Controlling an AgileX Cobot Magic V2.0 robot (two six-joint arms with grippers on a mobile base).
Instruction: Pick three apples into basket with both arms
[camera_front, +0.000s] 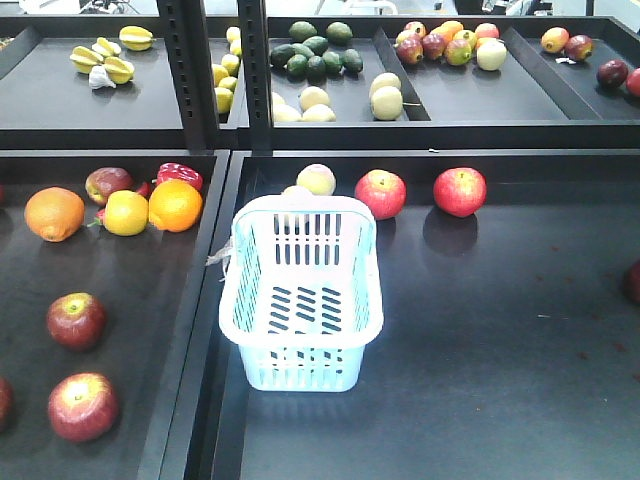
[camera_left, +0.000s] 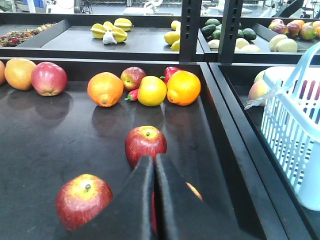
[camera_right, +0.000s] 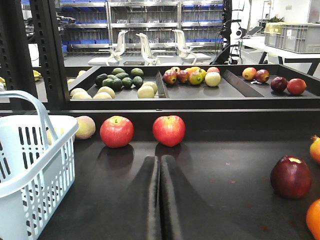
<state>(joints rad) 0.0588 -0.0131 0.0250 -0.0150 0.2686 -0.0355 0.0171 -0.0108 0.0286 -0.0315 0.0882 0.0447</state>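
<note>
My left hand (camera_left: 154, 162) and right hand (camera_right: 160, 161) are both pinched closed on nothing. The basket (camera_front: 232, 290) stands at the right tray's (camera_front: 480, 380) left edge, empty. One apple (camera_left: 145, 144) lies just ahead of the left hand, and nudging it unopened would roll it away.

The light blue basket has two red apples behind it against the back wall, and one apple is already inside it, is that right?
Not quite: the basket is empty, and the exterior front-facing view shows only its bare slotted bottom. The rest holds: a red apple and a second red apple lie behind it against the back wall.
</note>
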